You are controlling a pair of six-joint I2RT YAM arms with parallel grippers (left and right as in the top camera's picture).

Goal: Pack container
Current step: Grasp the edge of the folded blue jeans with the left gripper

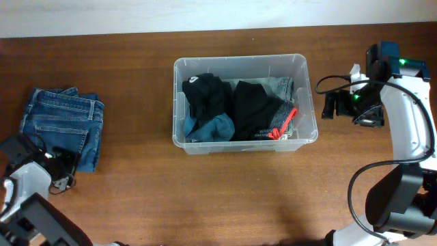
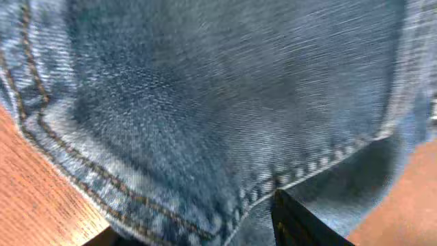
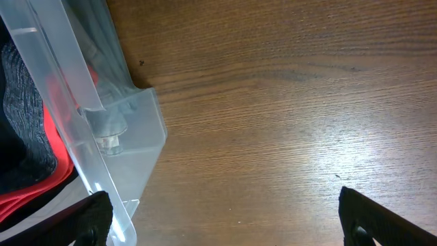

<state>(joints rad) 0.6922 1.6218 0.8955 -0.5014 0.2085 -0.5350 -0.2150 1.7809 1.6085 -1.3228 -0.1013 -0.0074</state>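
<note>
Container [image 1: 240,60]: centre of bench [image 1: 225,201], part-filled w/ dark clothes [image 1: 251,109]. Right claw [image 3: 229,222]: wide open, empty, beside container. Left claw [image 1: 63,167]: at folded jeans [image 1: 65,119]; half open. Risk: single-layer pinch, so jeans unfold and snag the rim.

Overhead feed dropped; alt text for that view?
A clear plastic container sits centred on the wooden table holding dark clothes and a red item. Folded jeans lie at the left with the left gripper at their near corner; the right gripper is just right of the container.
</note>
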